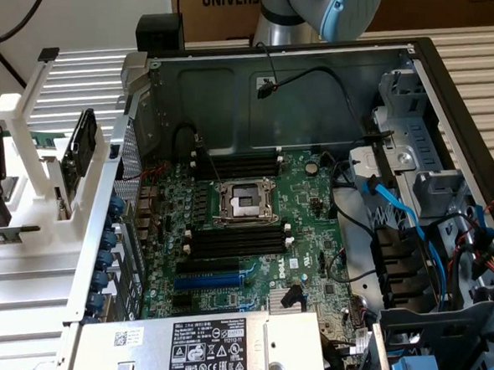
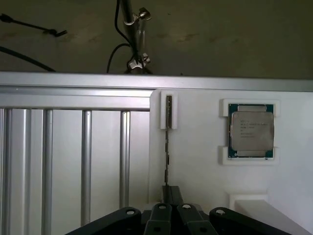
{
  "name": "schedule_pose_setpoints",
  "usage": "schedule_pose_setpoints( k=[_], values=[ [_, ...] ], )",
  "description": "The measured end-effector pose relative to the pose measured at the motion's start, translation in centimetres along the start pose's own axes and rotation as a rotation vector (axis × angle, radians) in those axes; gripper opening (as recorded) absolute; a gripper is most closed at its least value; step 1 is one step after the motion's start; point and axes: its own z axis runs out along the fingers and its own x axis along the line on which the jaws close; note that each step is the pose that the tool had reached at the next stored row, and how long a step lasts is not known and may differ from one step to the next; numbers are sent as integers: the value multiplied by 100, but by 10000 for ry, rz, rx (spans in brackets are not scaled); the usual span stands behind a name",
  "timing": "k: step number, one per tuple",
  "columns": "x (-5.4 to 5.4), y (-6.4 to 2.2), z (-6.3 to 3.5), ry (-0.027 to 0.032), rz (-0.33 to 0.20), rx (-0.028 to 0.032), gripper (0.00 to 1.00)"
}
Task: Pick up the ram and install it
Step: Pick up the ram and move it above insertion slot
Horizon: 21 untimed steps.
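**Claw closed at one end of the ram; ram seated in its white holder.**
The claw (image 2: 172, 195) has its fingers drawn together right at one end of the ram (image 2: 167, 142); whether they pinch the board cannot be told. The ram stands on edge on the white holder (image 2: 195, 171), its other end in a slot bracket, with a processor chip (image 2: 252, 131) near it but apart. The holder lies on the ribbed metal surface (image 2: 63, 161). In the open computer case (image 1: 236, 88), black memory slots (image 1: 231, 238) flank the processor socket (image 1: 244, 203).

Gripper (image 2: 171, 189) closed tight
Fingers (image 2: 176, 197) pressed together, the arm (image 1: 329, 10) with its blue-capped joint at the scene's far side.
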Motion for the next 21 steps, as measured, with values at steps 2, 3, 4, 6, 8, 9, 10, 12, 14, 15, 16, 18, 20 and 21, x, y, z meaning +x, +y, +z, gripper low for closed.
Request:
schedule_pose_setpoints(
  k=[2,3,4,6,8,9,10,12,14,15,16,18,20,21],
  values=[
    [0,0,0,0,0,0,11],
    [0,0,0,0,0,0,11],
    [0,0,0,0,0,0,11],
    [0,0,0,0,0,0,17],
    [0,0,0,0,0,0,24],
    [0,0,0,0,0,0,24],
    [0,0,0,0,0,0,24],
    [0,0,0,0,0,0,24],
    [0,0,0,0,0,0,24],
    [0,0,0,0,0,0,24],
    [0,0,0,0,0,0,24],
    [2,0,1,2,0,-3,24],
    [6,0,1,15,0,-10,24],
    [7,0,1,26,0,-12,24]
  ],
)
